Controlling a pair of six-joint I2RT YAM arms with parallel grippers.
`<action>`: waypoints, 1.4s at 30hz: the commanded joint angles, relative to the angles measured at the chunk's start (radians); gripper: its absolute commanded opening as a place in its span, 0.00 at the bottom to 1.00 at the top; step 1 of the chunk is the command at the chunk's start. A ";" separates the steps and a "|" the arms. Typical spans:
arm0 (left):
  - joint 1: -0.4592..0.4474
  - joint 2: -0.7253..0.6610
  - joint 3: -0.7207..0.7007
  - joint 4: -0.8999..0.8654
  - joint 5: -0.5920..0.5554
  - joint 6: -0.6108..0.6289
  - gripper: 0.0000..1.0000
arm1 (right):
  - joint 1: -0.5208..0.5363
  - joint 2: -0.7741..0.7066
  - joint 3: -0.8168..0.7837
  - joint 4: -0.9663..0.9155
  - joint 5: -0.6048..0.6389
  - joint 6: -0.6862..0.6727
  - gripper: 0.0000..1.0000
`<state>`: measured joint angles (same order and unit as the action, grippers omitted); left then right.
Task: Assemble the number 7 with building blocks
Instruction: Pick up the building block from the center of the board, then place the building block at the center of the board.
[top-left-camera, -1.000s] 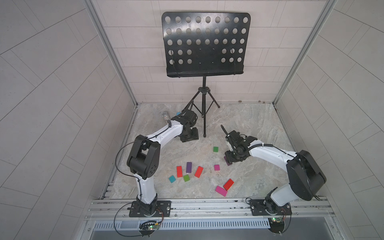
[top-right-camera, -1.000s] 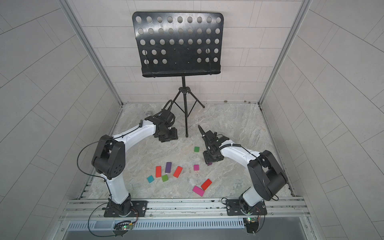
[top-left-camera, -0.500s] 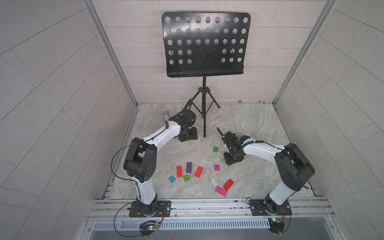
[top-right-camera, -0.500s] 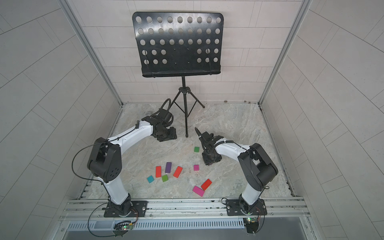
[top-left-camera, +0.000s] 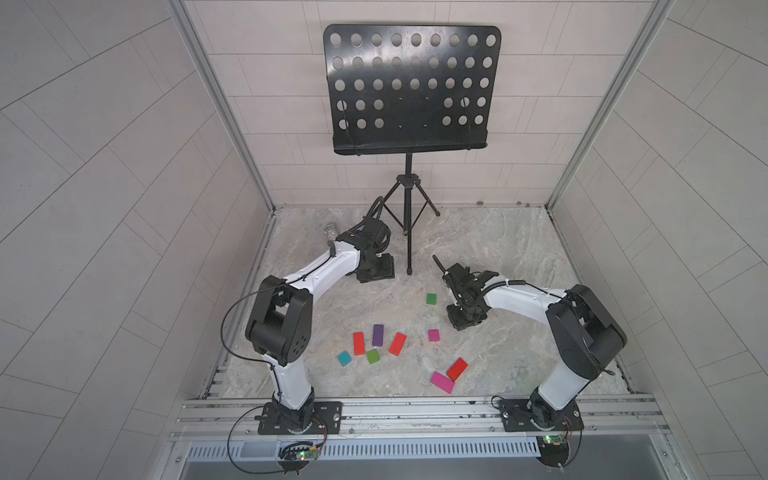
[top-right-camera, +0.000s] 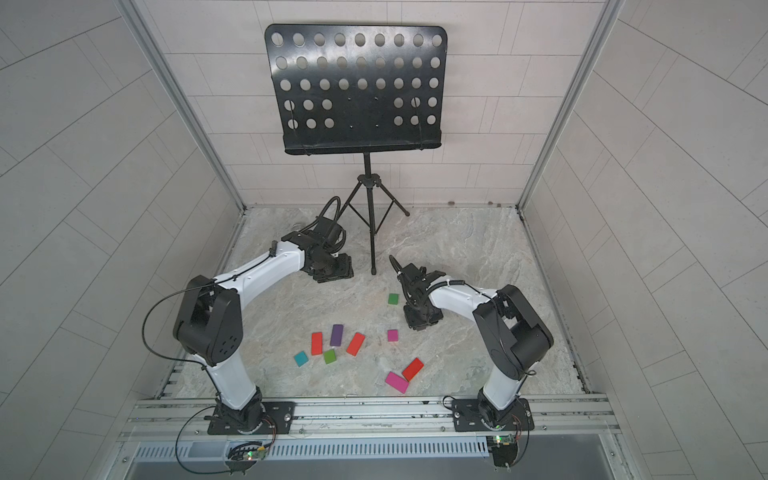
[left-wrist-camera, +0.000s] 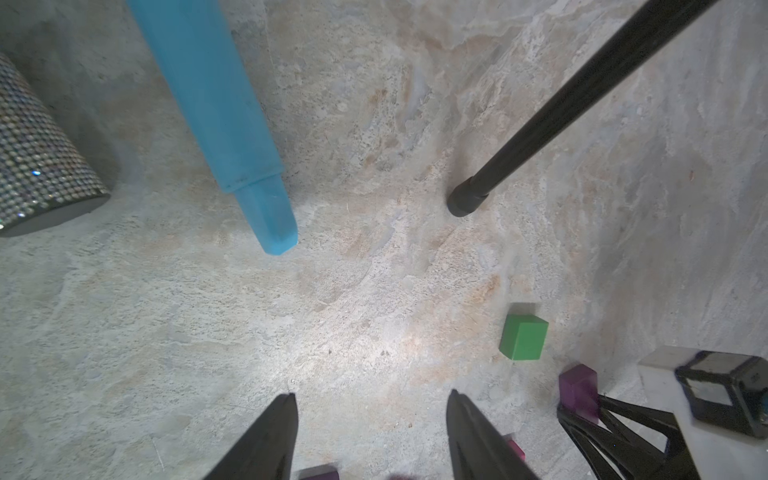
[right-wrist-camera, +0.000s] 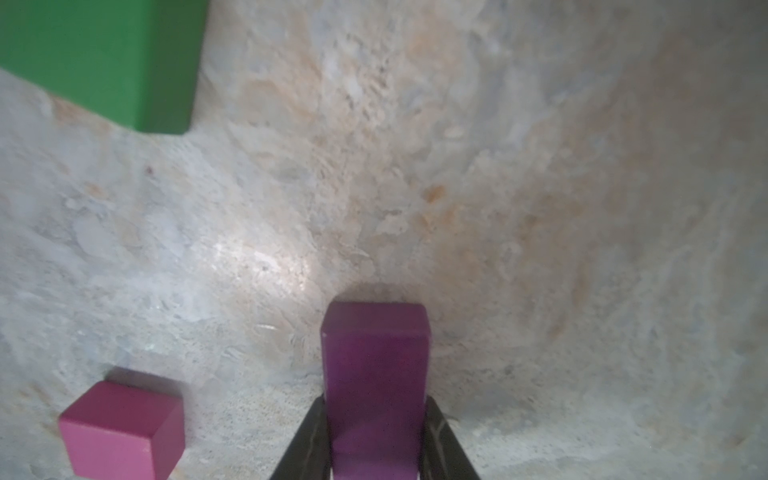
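Note:
My right gripper (right-wrist-camera: 375, 402) is shut on a dark purple block (right-wrist-camera: 376, 365) that stands on the marble floor, one jaw against each side. In a top view the right gripper (top-left-camera: 462, 322) points down beside a green square block (top-left-camera: 431, 299). A magenta square (right-wrist-camera: 124, 428) lies close by. Several other building blocks lie nearer the front: two red (top-left-camera: 358, 343), a purple (top-left-camera: 377, 335), a teal (top-left-camera: 344, 358), a green (top-left-camera: 372, 356), and a red and magenta pair (top-left-camera: 442, 382). My left gripper (left-wrist-camera: 372, 397) is open over bare floor, far back left (top-left-camera: 376, 272).
A black music stand (top-left-camera: 409, 232) rises at the back, one tripod foot (left-wrist-camera: 465, 203) near my left gripper. A blue microphone (left-wrist-camera: 216, 116) and a glittery silver tube (left-wrist-camera: 37, 158) lie by it. Tiled walls close in three sides.
The right gripper's jaws have closed on the purple block, and its arm has swung slightly left. The left arm shifted a little to the left.

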<state>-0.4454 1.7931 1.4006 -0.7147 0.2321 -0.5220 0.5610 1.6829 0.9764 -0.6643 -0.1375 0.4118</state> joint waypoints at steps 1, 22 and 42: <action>0.005 -0.019 0.006 -0.006 0.001 0.019 0.64 | 0.005 0.014 -0.002 -0.014 0.008 0.015 0.27; 0.005 -0.034 -0.006 0.003 -0.005 0.025 0.64 | -0.090 -0.172 0.058 -0.021 -0.080 0.107 0.02; 0.004 -0.049 -0.031 0.032 0.014 0.040 0.65 | -0.322 -0.281 -0.122 0.247 -0.277 0.604 0.00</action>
<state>-0.4454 1.7763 1.3838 -0.6930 0.2436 -0.4965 0.2543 1.4380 0.8974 -0.5148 -0.3935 0.8497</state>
